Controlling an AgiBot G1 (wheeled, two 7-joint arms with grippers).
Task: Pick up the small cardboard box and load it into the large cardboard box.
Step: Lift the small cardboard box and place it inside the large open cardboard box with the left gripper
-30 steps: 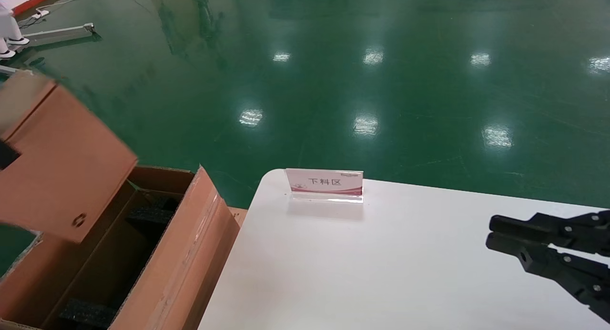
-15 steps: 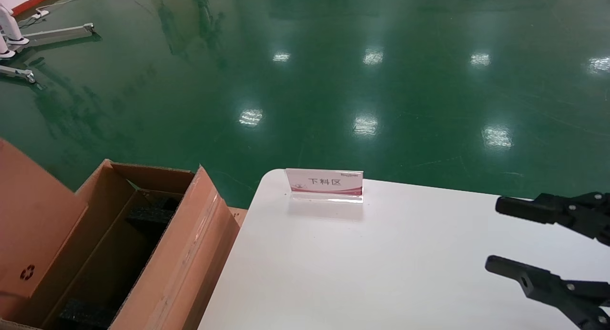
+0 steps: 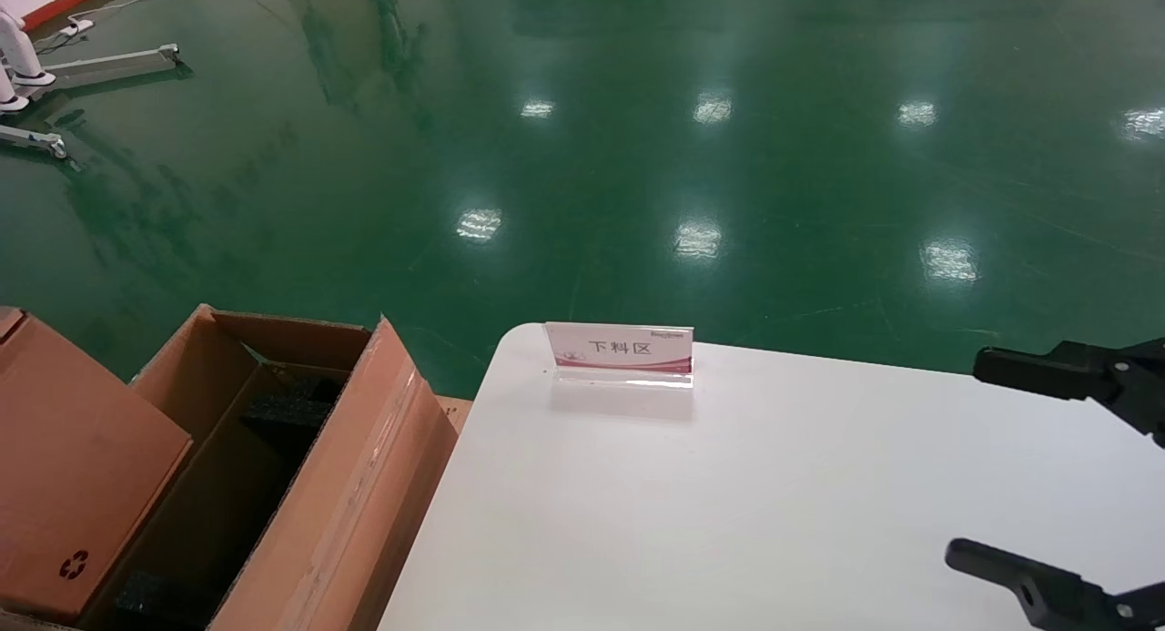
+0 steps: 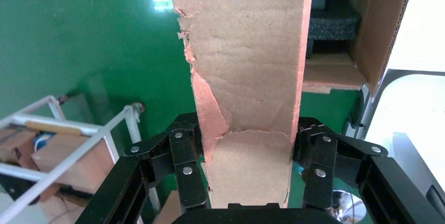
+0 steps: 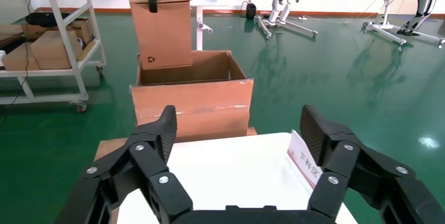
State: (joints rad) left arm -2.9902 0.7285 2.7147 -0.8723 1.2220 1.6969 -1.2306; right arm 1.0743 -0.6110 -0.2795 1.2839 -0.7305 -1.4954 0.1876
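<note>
glossy green floor (image 3: 637,157), white table (image 3: 774,503)

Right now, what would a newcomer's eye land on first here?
The small cardboard box, clamped in the left gripper and hanging upright, its lower end dipping into the large cardboard box on the green floor left of the white table. Next, the right gripper, open wide over the table's right side, and the pink-and-white sign at its far edge.

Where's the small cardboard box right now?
In the head view, the small cardboard box is at far left, lowered into the large cardboard box against its left wall, clamped in the left gripper.
</note>
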